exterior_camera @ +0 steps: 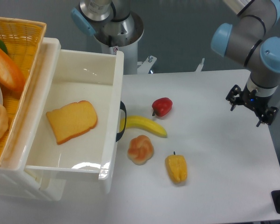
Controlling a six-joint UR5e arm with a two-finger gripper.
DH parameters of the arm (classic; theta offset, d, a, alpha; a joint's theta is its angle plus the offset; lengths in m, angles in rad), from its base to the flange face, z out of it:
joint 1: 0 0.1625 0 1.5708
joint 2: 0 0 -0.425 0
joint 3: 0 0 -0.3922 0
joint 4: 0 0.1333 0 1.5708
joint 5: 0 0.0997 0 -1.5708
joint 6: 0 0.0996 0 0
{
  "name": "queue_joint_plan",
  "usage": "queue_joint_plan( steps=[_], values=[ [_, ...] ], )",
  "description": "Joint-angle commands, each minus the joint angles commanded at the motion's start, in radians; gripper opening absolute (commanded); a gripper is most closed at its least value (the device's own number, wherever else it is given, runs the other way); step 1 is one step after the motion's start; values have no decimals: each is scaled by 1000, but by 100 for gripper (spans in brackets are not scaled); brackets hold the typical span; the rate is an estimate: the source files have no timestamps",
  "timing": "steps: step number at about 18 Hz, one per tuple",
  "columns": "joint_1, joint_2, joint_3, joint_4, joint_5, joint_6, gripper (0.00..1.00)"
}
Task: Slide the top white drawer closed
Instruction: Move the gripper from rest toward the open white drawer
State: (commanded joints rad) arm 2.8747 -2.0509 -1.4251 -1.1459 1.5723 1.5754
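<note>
While my gripper (251,104) hung over the right side of the white table (214,186), its dark fingers were too small and end-on for me to tell how far the jaws stood apart; they held nothing and touched nothing. The top white drawer (109,116) stood pulled well out at the left, its black handle (122,121) facing the table's middle, and a slice of toast (72,121) lay flat on its floor. A wide stretch of bare tabletop lay between me and the drawer front. Close before that front lay a banana (145,124), one end just beside the handle, with a red pepper (162,107) above it, a bread roll (140,149) below it, and a yellow pepper (176,168) further right. A yellow wicker basket (18,46) sat atop the cabinet, left of the drawer.
</note>
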Motion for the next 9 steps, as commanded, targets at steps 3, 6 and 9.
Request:
queue_joint_plan(
  steps=[3, 6, 9],
  values=[
    [-2, 8, -18, 0, 0, 0, 100],
    [-3, 11, -40, 3, 0, -3, 100],
    [14, 66, -133, 6, -46, -5, 100]
  ],
)
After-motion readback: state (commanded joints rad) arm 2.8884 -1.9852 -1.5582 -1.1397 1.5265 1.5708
